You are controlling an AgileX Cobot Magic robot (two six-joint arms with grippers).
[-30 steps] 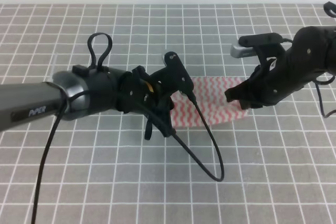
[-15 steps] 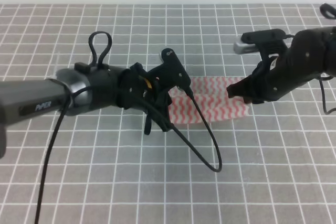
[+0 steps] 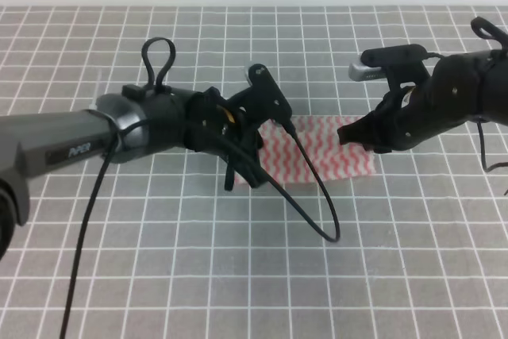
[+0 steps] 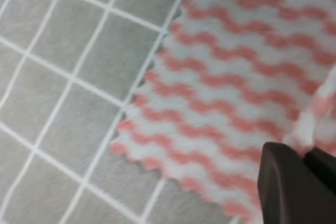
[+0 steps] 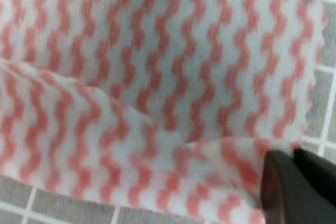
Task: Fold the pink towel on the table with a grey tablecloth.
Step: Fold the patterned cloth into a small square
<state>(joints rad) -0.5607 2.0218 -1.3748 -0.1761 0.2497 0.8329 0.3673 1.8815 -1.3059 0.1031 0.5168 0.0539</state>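
Lying near the middle of the table with a grey tablecloth (image 3: 238, 275), slightly toward 3 o'clock of centre: the pink towel (image 3: 329, 155), spread as a wide band of wavy pink-and-white stripes across a few grid squares.

Reaching in from 9 o'clock in the high view: the left gripper (image 3: 252, 166), hanging over the towel's 9 o'clock edge, with a black cable (image 3: 313, 196) looping off it toward 6 o'clock over the white grid lines. Showing in the left wrist view: the towel (image 4: 231, 93) lying flat with its scalloped corner on the grey cloth, and at 4 o'clock a fold of striped fabric rising into the dark left gripper (image 4: 302, 174), jaws pinching that fold closed.

Coming in from 3 o'clock in the high view: the right gripper (image 3: 355, 134), sitting at the towel's 2 o'clock corner. Showing in the right wrist view: the towel (image 5: 157, 66) filling nearly the whole frame, one layer lifted and doubling over the flat layer beneath, a soft crease running across the middle. Gripping the lifted layer's edge at 4 o'clock: the right gripper (image 5: 291, 179), jaws closed on the cloth, grey table with white lines peeking past the towel's edges.
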